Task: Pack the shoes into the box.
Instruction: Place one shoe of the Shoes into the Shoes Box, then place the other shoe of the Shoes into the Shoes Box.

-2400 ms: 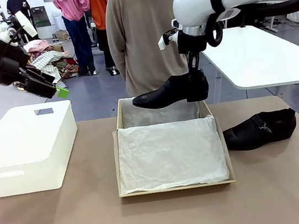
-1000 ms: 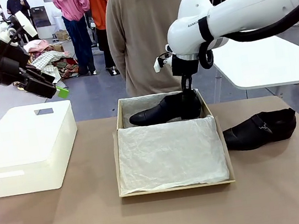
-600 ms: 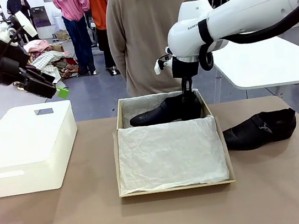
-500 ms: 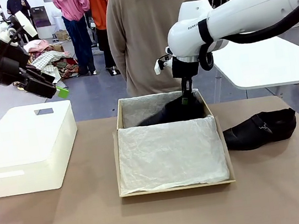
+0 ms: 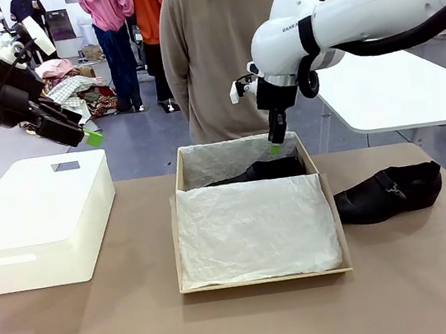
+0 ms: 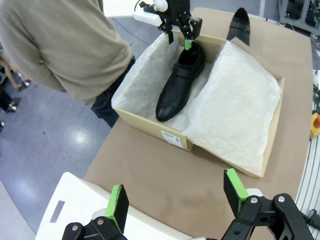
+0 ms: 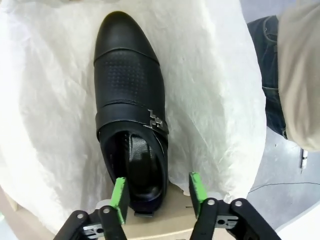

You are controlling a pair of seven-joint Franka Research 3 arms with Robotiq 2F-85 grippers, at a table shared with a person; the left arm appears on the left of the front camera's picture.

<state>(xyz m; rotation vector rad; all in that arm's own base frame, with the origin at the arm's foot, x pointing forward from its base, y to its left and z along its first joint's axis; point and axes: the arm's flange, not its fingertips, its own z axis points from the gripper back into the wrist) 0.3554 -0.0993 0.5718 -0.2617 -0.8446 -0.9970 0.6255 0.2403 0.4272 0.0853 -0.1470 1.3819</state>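
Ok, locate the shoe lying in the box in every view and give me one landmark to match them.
Front view: the shoe lies low in the far part of the box, upper middle.
Left wrist view: the shoe upper middle, toe toward lower left.
Right wrist view: the shoe left of centre, toe upward.
Shared landmark: the right gripper, open above its heel.

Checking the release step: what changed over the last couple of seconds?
The right gripper lowered one shoe into the far half of the box, opened its fingers and let go, then rose a little. Unchanged: the other shoe on the table right of the box, the left gripper open and raised, the white container.
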